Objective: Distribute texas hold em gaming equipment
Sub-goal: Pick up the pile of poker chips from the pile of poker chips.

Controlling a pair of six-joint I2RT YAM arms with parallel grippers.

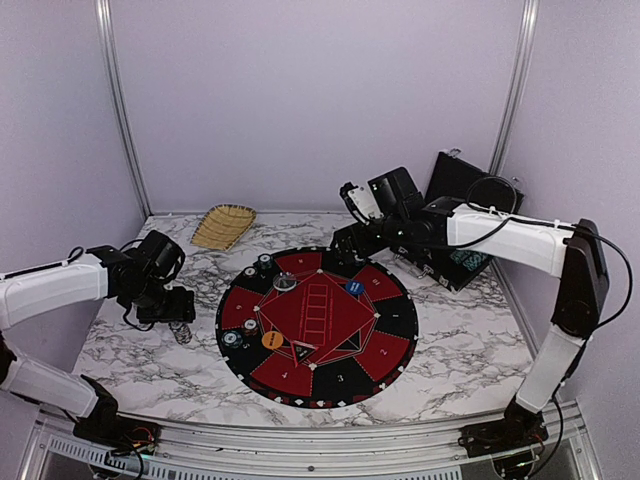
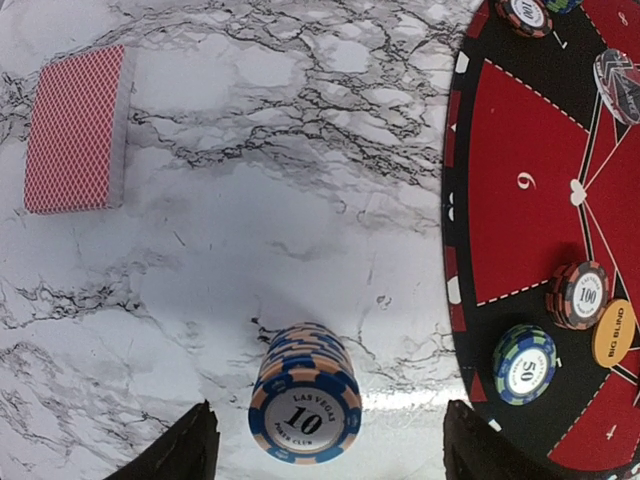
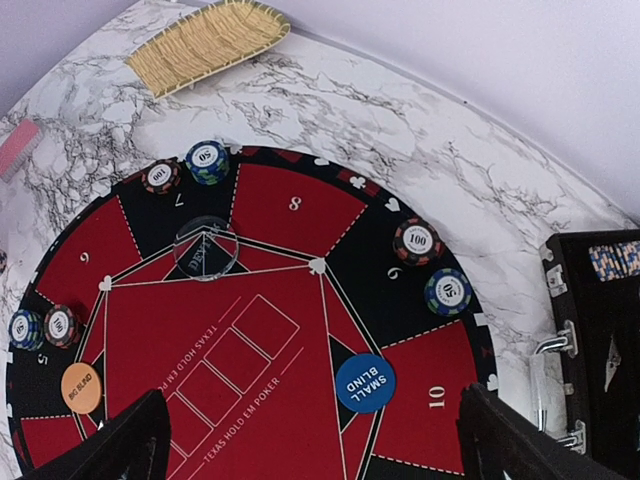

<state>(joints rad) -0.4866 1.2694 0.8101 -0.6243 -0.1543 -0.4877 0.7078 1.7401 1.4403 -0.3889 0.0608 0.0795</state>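
**10 stack stands free between the left fingers; right gripper gapes empty over the mat**

The left gripper (image 2: 330, 410) is spread with nothing in its grasp. Its dark fingers (image 2: 180, 450) flank the 10 stack (image 2: 305, 395), with bare marble table (image 2: 300, 200) showing on both sides. The stack is a short upright column of blue-and-peach-edged chips. Its white top face is turned up, and the "10" reads upright from the gripper's side.

To the right of the gripper lies the round red-and-black mat (image 2: 520, 200). On it the blue-and-green 50 stack (image 2: 524, 365) is nearest. Just past it are the red-and-black 100 stack (image 2: 578, 295) and the flat orange Big Blind disc (image 2: 613, 333).

Far ahead and to the left, the card deck (image 2: 75, 130) lies flat with its pink-red back up. Its long axis runs away from the gripper, and the far end leans slightly rightward.

The right gripper (image 3: 315, 400) hangs above the mat with its jaws as wide as they go, holding nothing.

- Nearest ahead, slightly right, is the blue Small Blind disc (image 3: 365, 383), its lettering running diagonally.
- Beyond it to the right stand a second 50 stack (image 3: 448, 292) and then a second 100 stack (image 3: 417, 241), both upright.
- Ahead to the left lies the clear disc (image 3: 206, 247).
- Farthest off, past the mat's edge, is a woven tray (image 3: 205, 40).
- The black case (image 3: 600, 340) sits out to the right.
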